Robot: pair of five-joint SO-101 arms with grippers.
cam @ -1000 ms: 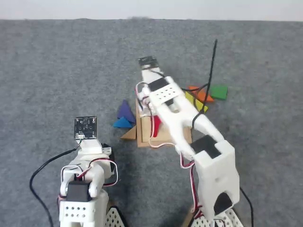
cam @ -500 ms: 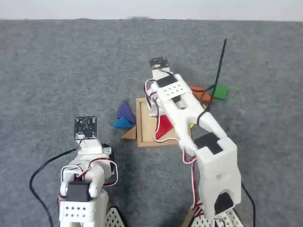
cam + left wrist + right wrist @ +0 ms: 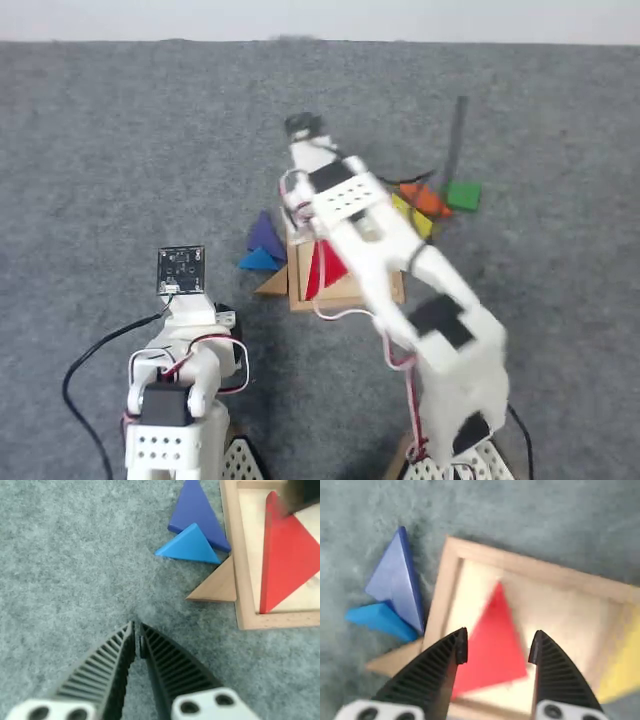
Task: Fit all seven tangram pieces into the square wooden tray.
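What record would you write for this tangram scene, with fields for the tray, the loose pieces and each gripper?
tray: holds red triangle
left of tray in high view: dark blue triangle, light blue triangle, tan triangle
right of tray: orange piece, green piece; yellow piece by the rim
left gripper: shut, over carpet
right gripper: open, above red triangle

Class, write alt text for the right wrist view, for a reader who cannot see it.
A red triangle lies inside the wooden tray, framed by the open end effector. Outside it, on grey carpet, sit a dark blue triangle, a light blue triangle and a tan triangle.
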